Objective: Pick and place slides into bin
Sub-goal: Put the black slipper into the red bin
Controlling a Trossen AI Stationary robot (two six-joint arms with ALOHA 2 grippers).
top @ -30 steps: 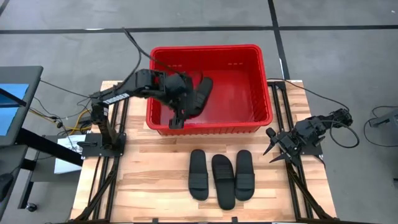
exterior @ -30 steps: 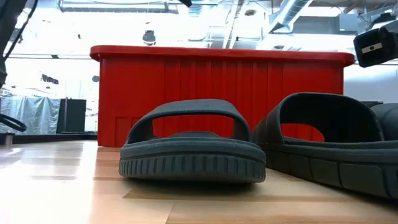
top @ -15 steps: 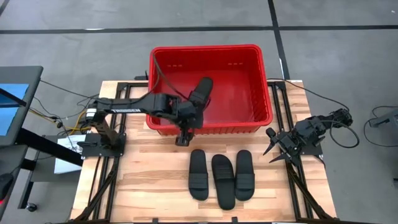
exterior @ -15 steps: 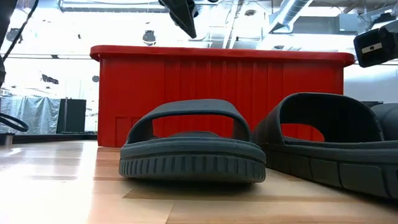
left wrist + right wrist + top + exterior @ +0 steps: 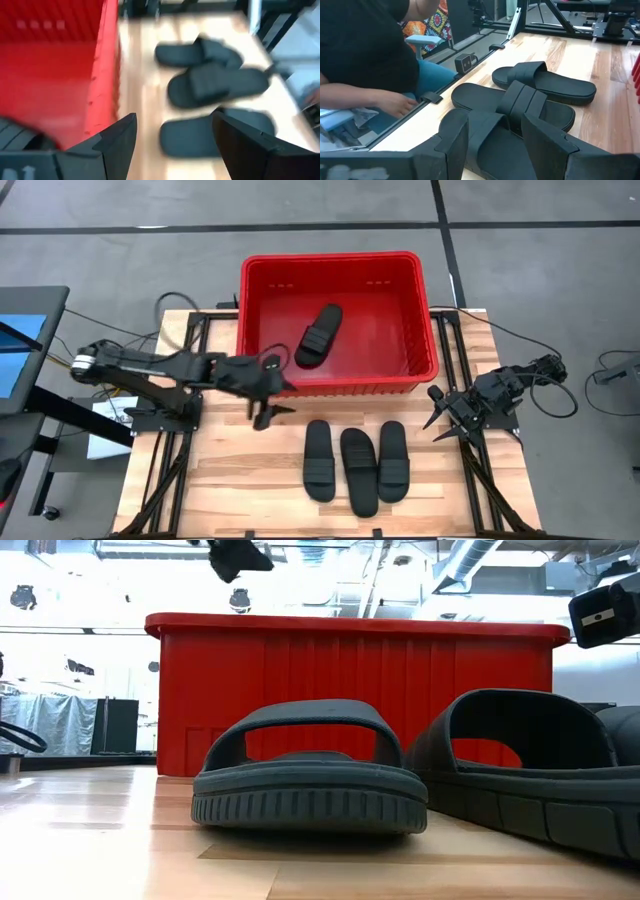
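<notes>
The red bin [image 5: 340,262] stands at the table's far middle, and one black slide [image 5: 318,335] lies slantwise on its floor. Three more slides [image 5: 319,460] [image 5: 360,472] [image 5: 393,460] lie side by side, soles down, on the wood in front of the bin. They also show in the left wrist view, slides [image 5: 210,85]. My left gripper [image 5: 274,402] hangs open just outside the bin's near left corner, left of the three slides, with nothing between its fingers [image 5: 117,145]. My right gripper [image 5: 440,415] waits open at the table's right edge, facing the slides [image 5: 520,102].
The bin's near wall [image 5: 350,690] rises behind the nearest slide [image 5: 310,775]. Bare wood lies left of the slides and along the near edge. A person [image 5: 365,55] sits beyond the table's near side. Black frame rails [image 5: 180,415] run along both table sides.
My left gripper has drawn back out of the bin, over its near wall, toward the table's near left. It has tipped from pointing steeply down to more level. It has stayed open. The slide in the bin lies where it was.
</notes>
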